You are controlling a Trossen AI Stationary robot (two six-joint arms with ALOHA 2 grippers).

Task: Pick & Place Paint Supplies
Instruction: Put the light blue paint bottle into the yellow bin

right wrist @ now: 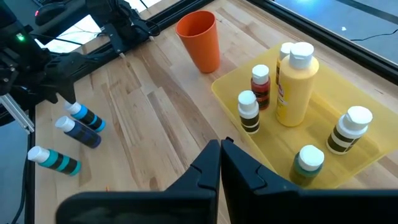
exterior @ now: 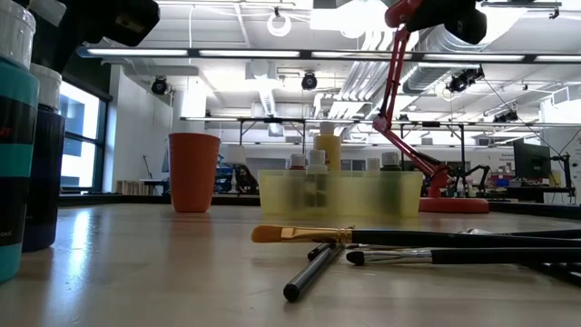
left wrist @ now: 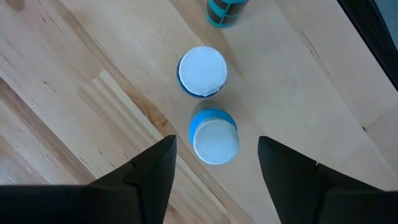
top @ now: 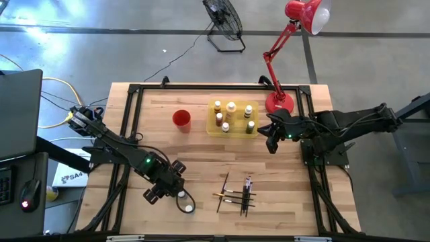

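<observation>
I have the left gripper [left wrist: 214,165] hanging over the near-left part of the pale wooden desk [top: 201,161], jaws spread, nothing between them. Directly under it stand two small blue-bodied bottles with white caps [left wrist: 213,137], close together; a third, teal-striped bottle [left wrist: 225,12] stands a little beyond them. In the right wrist view these three [right wrist: 78,130] sit well apart from everything else, near the left arm.

The right gripper [right wrist: 221,163] waits clenched and empty, hovering just beside the flat translucent yellow tray [top: 211,131] at the far centre of the desk. Six bottles already stand in that tray: a tall yellow one with a white cap [right wrist: 295,84], a small red-bodied one [right wrist: 260,85], dark-banded ones [right wrist: 248,112] and a greenish one [right wrist: 307,163]. The orange-red plastic cup [top: 181,119] stands left of the tray, and I can't see inside it.

The thin dark-handled paintbrushes [top: 236,193] lie scattered on the near-centre of the desk, one with a tan bristle head [exterior: 272,233].

My read: a good part of the bottle work looks done, if the tray is their destination. Left are the three bottles under my left arm and all the brushes. The left gripper seems lined up for one of the blue bottles next.
</observation>
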